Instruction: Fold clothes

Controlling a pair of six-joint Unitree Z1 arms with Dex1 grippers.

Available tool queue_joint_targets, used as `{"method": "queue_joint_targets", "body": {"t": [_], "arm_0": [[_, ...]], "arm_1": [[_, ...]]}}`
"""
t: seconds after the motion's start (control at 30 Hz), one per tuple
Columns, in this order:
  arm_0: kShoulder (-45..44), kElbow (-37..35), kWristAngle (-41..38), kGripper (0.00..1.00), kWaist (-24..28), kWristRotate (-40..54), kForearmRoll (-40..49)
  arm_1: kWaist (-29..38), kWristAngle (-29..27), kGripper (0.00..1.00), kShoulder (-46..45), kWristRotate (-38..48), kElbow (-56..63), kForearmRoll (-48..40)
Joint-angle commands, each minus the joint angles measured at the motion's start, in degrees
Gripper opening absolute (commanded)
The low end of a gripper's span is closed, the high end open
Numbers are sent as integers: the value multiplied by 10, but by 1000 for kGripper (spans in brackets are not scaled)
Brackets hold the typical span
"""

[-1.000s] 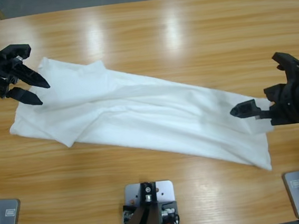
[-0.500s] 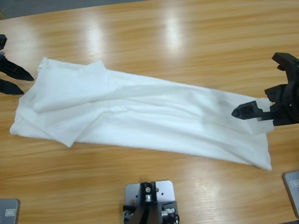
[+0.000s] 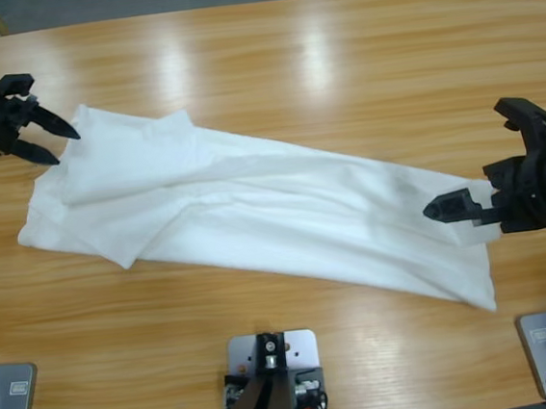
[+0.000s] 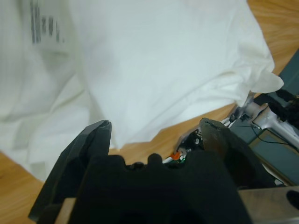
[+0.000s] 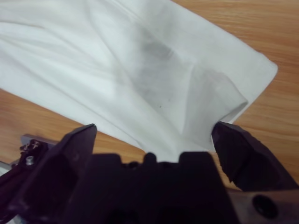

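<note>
The clothes are one white T-shirt lying in a long, rumpled band slanting from upper left to lower right across the wooden table. My left gripper is open at the shirt's upper-left edge, holding nothing. In the left wrist view the left gripper faces a shirt corner with a dark printed mark. My right gripper is wide open at the shirt's lower-right end, one jaw over the cloth. In the right wrist view the right gripper straddles the shirt near a grey patch.
Bare wood stretches along the far side of the table and along the front edge below the shirt. Room clutter shows beyond the table's back edge. Part of the metal rig appears past the shirt in the left wrist view.
My left gripper pulled off the shirt's left end toward the upper left, then came back to the cloth's upper-left edge. The right gripper and the shirt have hardly moved.
</note>
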Motion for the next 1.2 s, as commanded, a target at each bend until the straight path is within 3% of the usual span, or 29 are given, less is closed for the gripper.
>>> {"method": "queue_joint_targets", "body": {"t": [0.03,0.27,0.57,0.9,0.93,1.0,1.03,1.07,1.2], "arm_0": [[72,-26,19,743,-16,-24,-13],[49,-15,83,743,35,-40,-13],[75,-25,58,743,-26,-38,-38],[101,-40,52,737,-27,-39,-40],[101,-41,50,676,-28,-39,-40],[101,-43,40,362,-31,-35,-40],[101,-45,32,126,-34,-31,-40],[100,-46,27,0,-37,-29,-40],[98,-47,27,0,-39,-25,-40]], "arm_1": [[-22,15,1000,22,-27,-6,4],[-25,22,1000,53,-38,-19,0],[-26,23,1000,54,-43,-17,1],[-33,26,1000,54,-50,-17,1],[-33,26,1000,55,-50,-17,1],[-33,27,1000,55,-50,-17,1],[-33,27,1000,55,-51,-17,1],[-33,28,1000,57,-51,-17,1],[-33,29,996,57,-53,-17,1]]}}
